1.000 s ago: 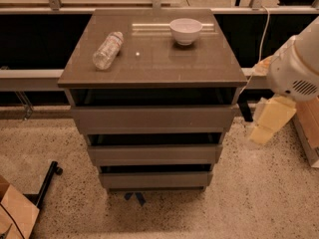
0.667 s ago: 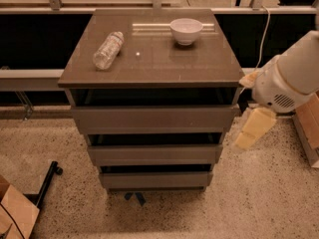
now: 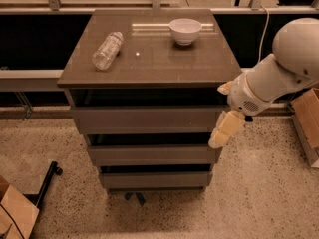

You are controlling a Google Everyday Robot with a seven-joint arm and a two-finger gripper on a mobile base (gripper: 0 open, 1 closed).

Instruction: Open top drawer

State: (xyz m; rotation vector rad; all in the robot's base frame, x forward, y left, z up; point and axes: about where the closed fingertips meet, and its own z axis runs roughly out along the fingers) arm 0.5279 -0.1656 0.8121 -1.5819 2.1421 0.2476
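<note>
Pincer at right centre of frame, fingers apart, right by the end of the top drawer. Drawer sits mid-frame under the table top, which carries a bottle and a bowl.

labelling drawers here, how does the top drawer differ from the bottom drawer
The top drawer has a wider, taller front than the bottom drawer. The top drawer sits under the tabletop, level with the gripper at its right end; the bottom drawer sits near the floor, well below it. Both fronts are flat, grey-brown and handleless.
</note>
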